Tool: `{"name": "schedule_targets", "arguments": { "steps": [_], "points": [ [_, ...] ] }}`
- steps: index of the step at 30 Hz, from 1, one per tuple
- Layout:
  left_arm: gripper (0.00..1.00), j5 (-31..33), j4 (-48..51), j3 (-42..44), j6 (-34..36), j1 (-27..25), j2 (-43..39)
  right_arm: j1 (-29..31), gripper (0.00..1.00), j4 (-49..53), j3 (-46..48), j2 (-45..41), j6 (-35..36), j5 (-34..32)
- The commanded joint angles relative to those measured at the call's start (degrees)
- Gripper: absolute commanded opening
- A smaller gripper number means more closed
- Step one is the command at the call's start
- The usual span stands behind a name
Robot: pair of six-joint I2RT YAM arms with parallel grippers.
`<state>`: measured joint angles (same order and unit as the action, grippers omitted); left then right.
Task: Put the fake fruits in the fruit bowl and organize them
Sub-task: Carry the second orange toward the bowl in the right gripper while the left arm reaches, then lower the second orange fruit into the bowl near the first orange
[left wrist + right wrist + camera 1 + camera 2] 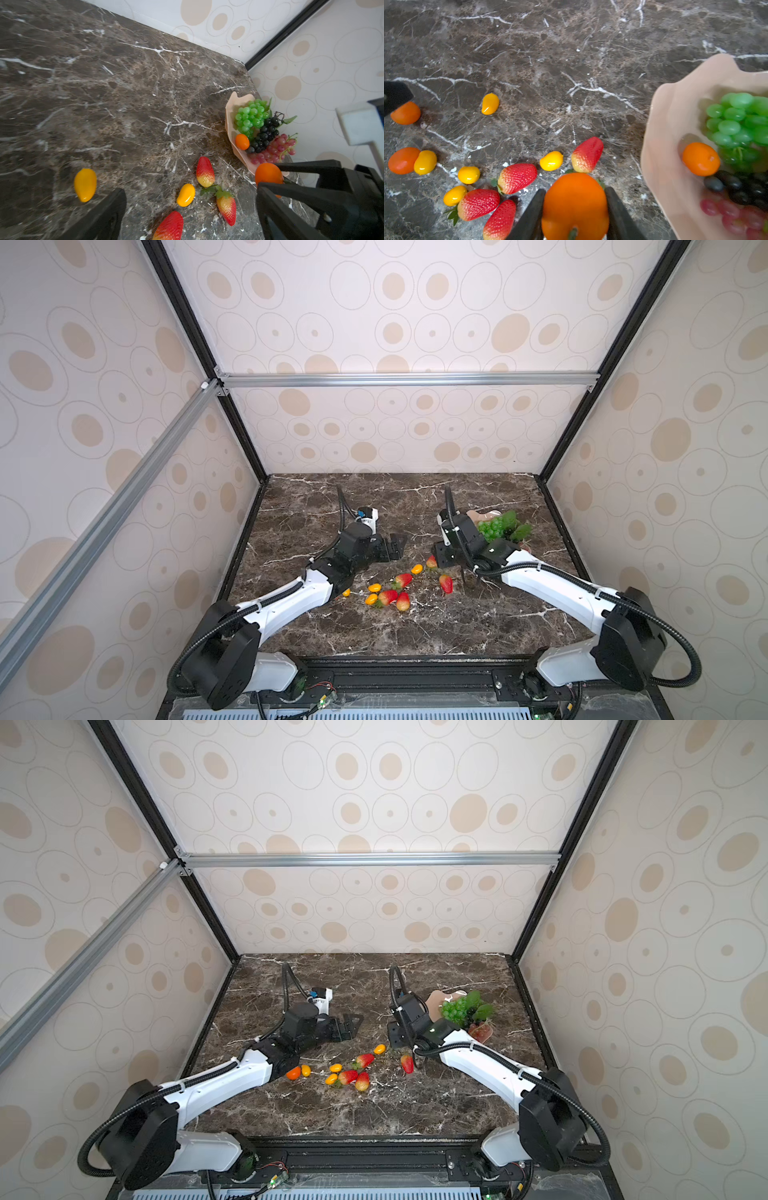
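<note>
My right gripper [575, 199] is shut on a round orange [575, 207], held just above the table beside the pale pink fruit bowl [670, 135]. In the bowl lie green grapes [741, 118], dark grapes [264, 137], red grapes [276, 149] and a small orange [700, 159]. Strawberries [402, 580] and yellow oval fruits [375, 587] lie scattered mid-table in both top views. Two more oranges [402, 160] rest near the left arm. My left gripper [190, 192] hangs open over the table with nothing between its fingers [395, 545].
The table is dark marble [374, 506], walled on three sides by patterned panels. The bowl [482, 515] sits at the right, near the wall. The right arm [552, 589] partly covers the bowl. The left arm [291, 597] lies along the left side.
</note>
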<state>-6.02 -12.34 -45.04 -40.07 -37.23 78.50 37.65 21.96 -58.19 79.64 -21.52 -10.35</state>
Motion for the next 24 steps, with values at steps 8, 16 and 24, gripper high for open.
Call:
{"name": "schedule_targets", "arguments": {
  "steps": [8, 16, 24],
  "points": [
    [0.98, 0.42, -3.43, -9.55, 1.95, -7.11, 9.67, -8.00, 0.28, 3.85, 4.94, -5.92, -2.02, 1.02],
    [0.98, 0.07, -3.43, -15.36, 2.69, -11.64, 16.15, -13.72, 0.28, 5.37, 6.62, -6.36, -3.65, 4.07],
    [0.98, 0.14, -3.40, -18.24, 2.61, -14.05, 19.39, -16.87, 0.28, 8.20, 4.80, -2.23, -4.94, 7.02]
  ]
}}
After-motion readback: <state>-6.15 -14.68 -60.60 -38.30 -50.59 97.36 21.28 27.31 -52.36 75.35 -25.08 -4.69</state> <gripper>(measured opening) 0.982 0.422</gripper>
